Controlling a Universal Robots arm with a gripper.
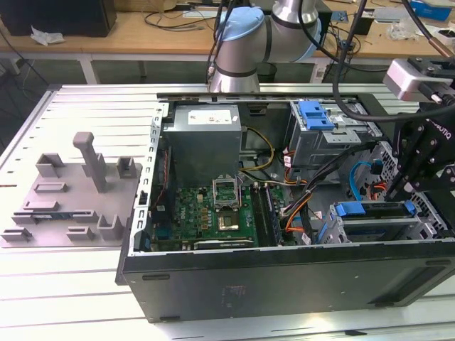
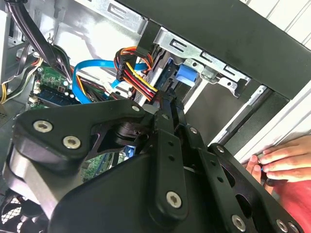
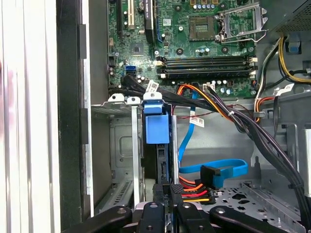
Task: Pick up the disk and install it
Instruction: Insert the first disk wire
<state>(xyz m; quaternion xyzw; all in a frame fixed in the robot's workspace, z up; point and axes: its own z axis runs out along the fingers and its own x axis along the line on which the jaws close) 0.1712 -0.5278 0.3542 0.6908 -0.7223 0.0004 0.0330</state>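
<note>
**A:** What lies closest in the exterior view?

**B:** The slatted metal surface. On it is the black wall of the open computer case.

**A:** And the disk?

**B:** Just behind that wall. The disk stands on edge in the drive cage, at the case's corner on the exterior view's right. In the first wrist view the disk shows the blue tab of its carrier bracket.

**A:** The end effector?

**B:** The end effector hangs over that cage. In the first wrist view it sits at the disk's end away from the blue tab, beside a plug with red, orange and yellow wires. I cannot tell whether it is apart, together or clamped on the disk.

**A:** Anyone nearby?

**B:** In the second wrist view a person's hand is beyond the slatted surface, away from the case.

**A:** Farther back?

**B:** The green motherboard, then the grey power supply. Beyond the case is the arm.
</note>
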